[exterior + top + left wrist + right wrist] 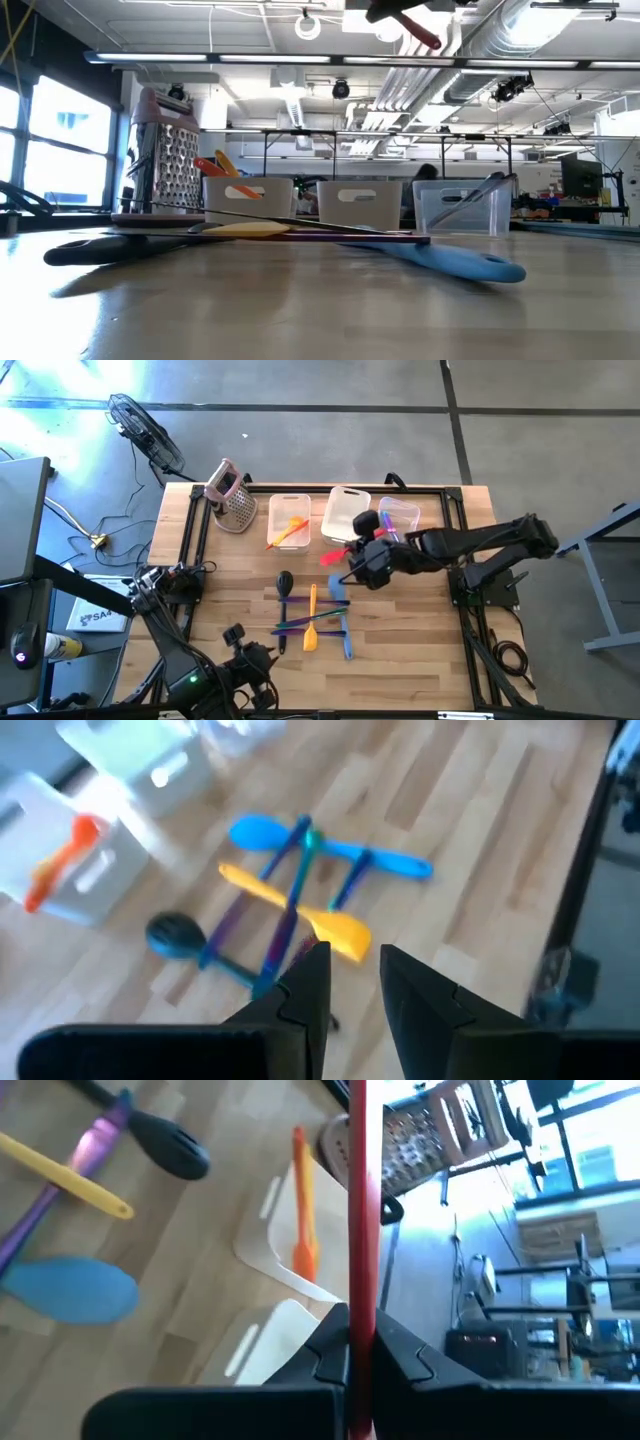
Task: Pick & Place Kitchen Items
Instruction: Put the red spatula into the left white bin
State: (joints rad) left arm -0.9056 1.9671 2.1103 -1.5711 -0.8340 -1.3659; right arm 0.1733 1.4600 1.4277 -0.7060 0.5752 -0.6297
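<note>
The right end effector (352,568) is hanging above the worktop (420,650), between the row of bins at the back and the pile of utensils, and it is clenching a red utensil (333,555). In the right wrist view the red handle (357,1200) is running straight out from between the closed fingers, and in the low view the red piece (424,38) is showing high above the worktop surface.

The remaining utensils are lying crossed in a loose pile (315,615) nearer the front edge, below and to the left of the right end effector and not touching it: a dark spoon (284,582), an orange spatula (311,622), a blue spatula (340,600) and purple pieces crossing them.

An orange utensil (290,532) is already sitting in the left clear bin (288,501). The middle bin (344,512) and the right bin (403,513) are standing beside it, with the metal grater (231,498) to their left.

The left end effector (240,650) is moving in from the front edge of the worktop, its fingers (305,995) standing slightly apart with nothing between them, pointing towards the pile.
</note>
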